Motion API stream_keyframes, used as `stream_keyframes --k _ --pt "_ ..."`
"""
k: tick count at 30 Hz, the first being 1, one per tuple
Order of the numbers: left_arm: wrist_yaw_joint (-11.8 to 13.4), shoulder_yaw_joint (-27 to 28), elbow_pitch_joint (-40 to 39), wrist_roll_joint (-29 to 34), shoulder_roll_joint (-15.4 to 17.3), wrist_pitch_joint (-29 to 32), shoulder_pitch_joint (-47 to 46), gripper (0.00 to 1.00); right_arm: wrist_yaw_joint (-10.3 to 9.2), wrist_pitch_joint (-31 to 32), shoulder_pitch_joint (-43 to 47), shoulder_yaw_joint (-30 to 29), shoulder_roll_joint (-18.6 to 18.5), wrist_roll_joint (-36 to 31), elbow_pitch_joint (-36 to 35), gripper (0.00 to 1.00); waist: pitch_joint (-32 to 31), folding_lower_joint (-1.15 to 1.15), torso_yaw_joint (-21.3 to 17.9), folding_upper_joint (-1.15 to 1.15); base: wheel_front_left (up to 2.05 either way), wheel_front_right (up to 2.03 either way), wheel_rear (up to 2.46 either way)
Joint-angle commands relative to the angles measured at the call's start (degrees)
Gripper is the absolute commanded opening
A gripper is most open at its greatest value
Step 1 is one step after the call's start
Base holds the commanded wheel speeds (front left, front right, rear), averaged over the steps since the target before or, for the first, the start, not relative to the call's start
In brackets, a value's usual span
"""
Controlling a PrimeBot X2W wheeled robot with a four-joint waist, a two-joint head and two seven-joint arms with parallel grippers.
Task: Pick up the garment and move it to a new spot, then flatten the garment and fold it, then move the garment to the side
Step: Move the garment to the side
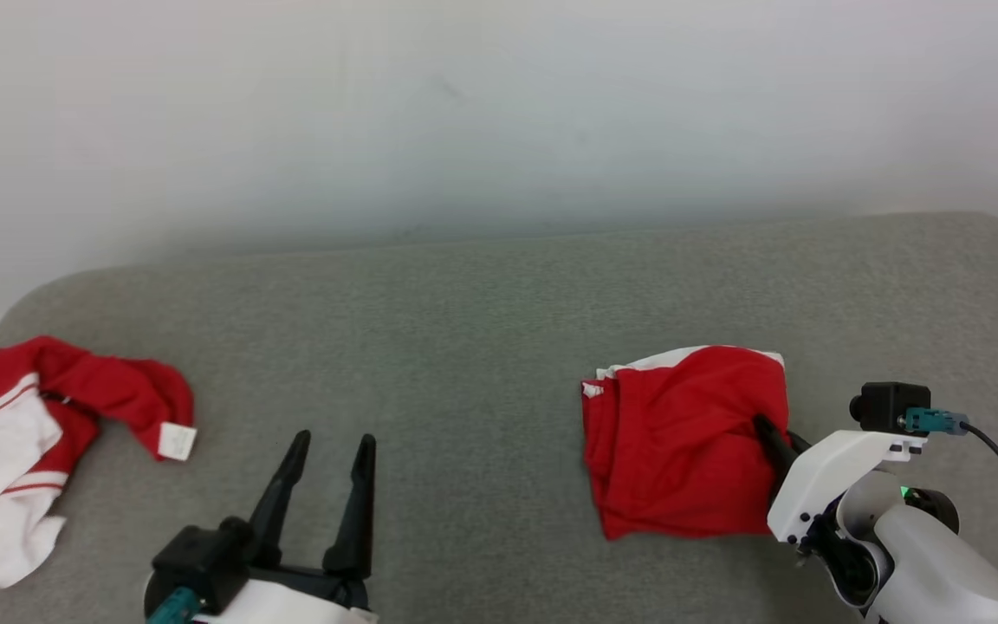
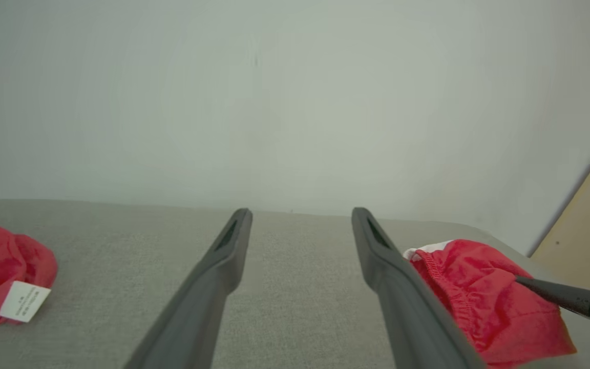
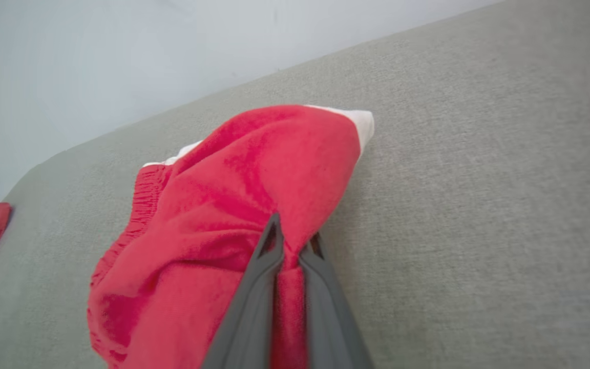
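Your right gripper (image 3: 295,237) pinches the folded red garment (image 1: 681,442), three o'clock.
Left gripper (image 1: 333,438) gapes empty; grey fabric surface (image 1: 482,347), white wall (image 1: 499,104).

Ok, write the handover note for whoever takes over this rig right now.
The right tool is shut on the right edge of the folded red garment.
The left tool is open and holds nothing, over the grey surface.
A crumpled red-and-white garment lies at the far left, apart from both tools.
Done: the garment looks folded into a compact stack.
Left: carry it to the side, then release.
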Motion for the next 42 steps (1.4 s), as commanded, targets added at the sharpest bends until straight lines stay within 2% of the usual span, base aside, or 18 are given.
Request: stream_keyframes --k 1,9,16,22,26,37,42 --pt "0.00 -1.25 -0.18 0.28 0.17 -0.03 -0.95 1.00 -0.11 -0.69 -0.65 -0.07 -0.88 -0.02 -0.42 0.00 0.33 0.00 -5.14 0.00 0.00 0.00 0.00" --pt "0.00 -5.54 -0.75 0.07 0.19 -0.03 -2.90 1.00 -0.12 -1.77 0.22 -0.26 -3.40 0.73 -1.85 0.00 1.40 0.00 -13.74 0.00 0.00 0.00 0.00" --pt "0.00 -7.94 0.12 0.31 0.20 -0.03 -4.40 1.00 -0.11 -2.52 0.85 -0.40 -4.58 1.71 -3.60 0.00 3.06 0.00 -17.16 0.00 0.00 0.00 0.00" --pt "0.00 -9.01 0.29 0.91 0.39 -0.02 -5.56 1.00 -0.11 -2.76 -0.38 0.44 -5.69 1.07 -4.57 0.00 5.50 0.00 -16.52 0.00 0.00 0.00 0.00" --pt "0.01 -9.97 0.44 1.32 1.59 -0.02 -7.10 1.00 -0.11 -2.96 -3.74 1.77 -7.62 -1.21 -4.27 0.00 9.40 0.00 -14.49 0.00 0.00 0.00 0.00" --pt "0.00 -10.99 -0.23 0.83 4.62 -0.02 -11.61 1.00 -0.12 -3.26 -14.68 3.76 -18.73 -6.47 -3.29 0.00 20.13 0.00 -9.15 0.00 0.00 0.00 0.00" --pt "0.00 -10.29 -0.90 0.87 5.35 -0.02 -12.91 1.00 -0.12 -4.40 -19.71 4.10 -22.93 -10.76 0.84 0.00 23.27 0.00 -8.06 0.00 0.00 0.00 0.00"
